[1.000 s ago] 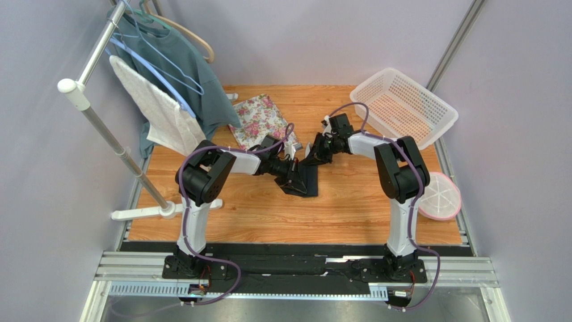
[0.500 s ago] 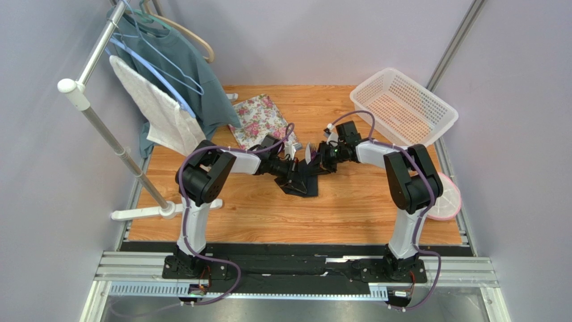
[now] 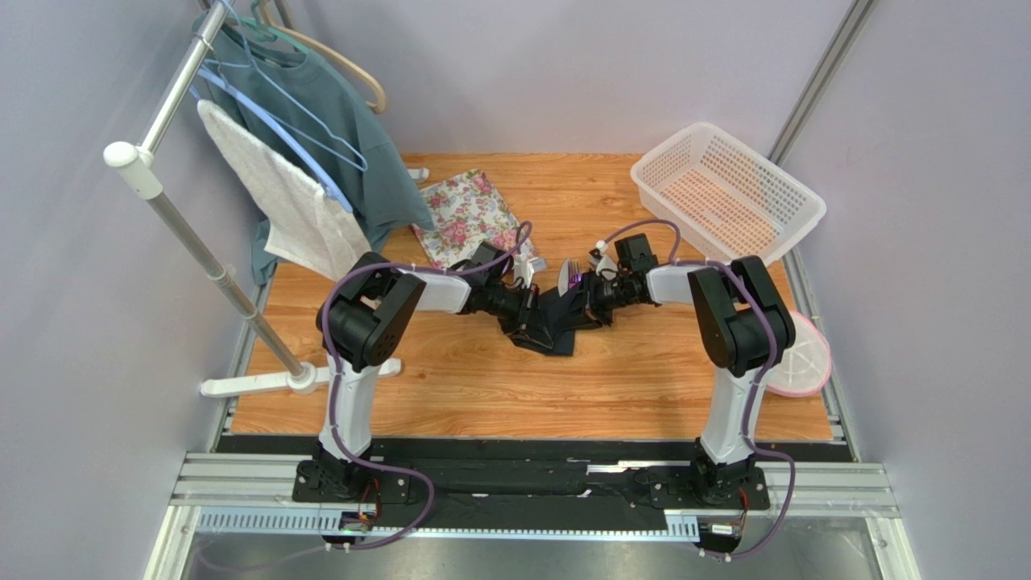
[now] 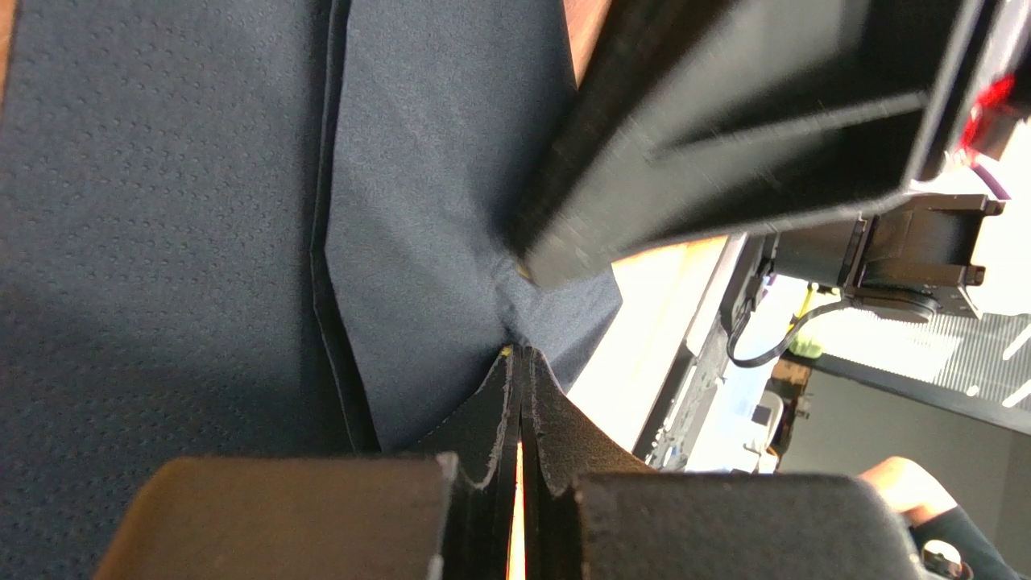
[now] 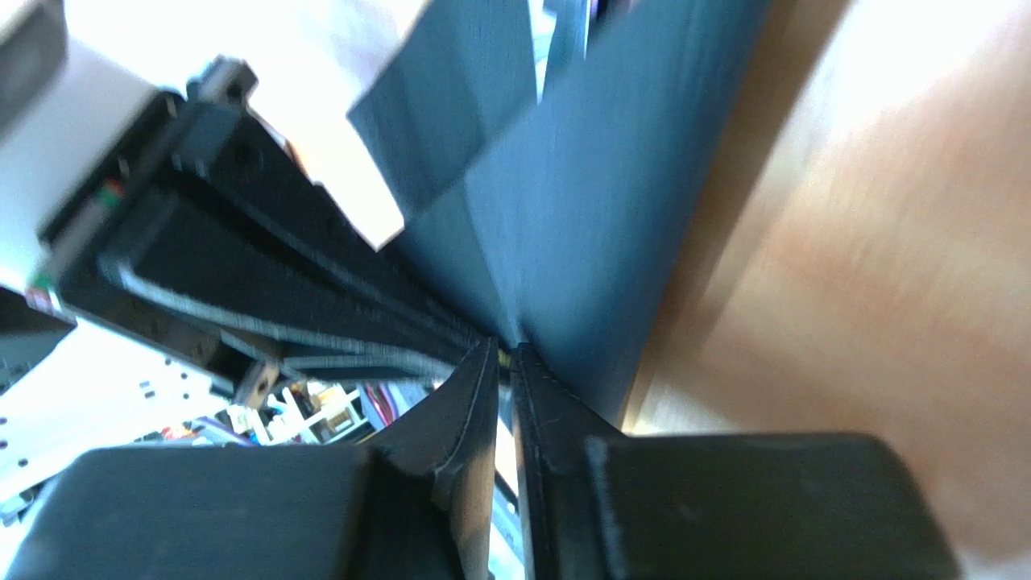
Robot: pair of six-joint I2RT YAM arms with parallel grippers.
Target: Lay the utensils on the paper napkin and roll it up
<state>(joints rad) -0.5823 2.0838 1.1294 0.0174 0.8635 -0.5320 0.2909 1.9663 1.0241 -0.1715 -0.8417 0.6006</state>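
The black paper napkin (image 3: 551, 326) lies partly folded at the middle of the table. My left gripper (image 3: 529, 307) is shut, pinching a raised fold of the napkin (image 4: 424, 242) at its tips (image 4: 520, 353). My right gripper (image 3: 583, 297) is shut on the napkin's (image 5: 581, 206) other side, its tips (image 5: 506, 351) almost touching the left gripper (image 5: 242, 272). The right gripper's body (image 4: 750, 121) fills the upper right of the left wrist view. The purple fork and grey knife show in part between the grippers; the grippers and the folded napkin cover the rest.
A floral tray (image 3: 466, 212) lies at the back left. A white mesh basket (image 3: 726, 187) stands at the back right. A pink-rimmed round dish (image 3: 799, 353) sits at the right edge. A clothes rack (image 3: 157, 181) with a teal shirt and white towel (image 3: 291, 199) stands on the left.
My right gripper has come nearer with the napkin's edge, folded over toward the left gripper. The left gripper has barely moved.
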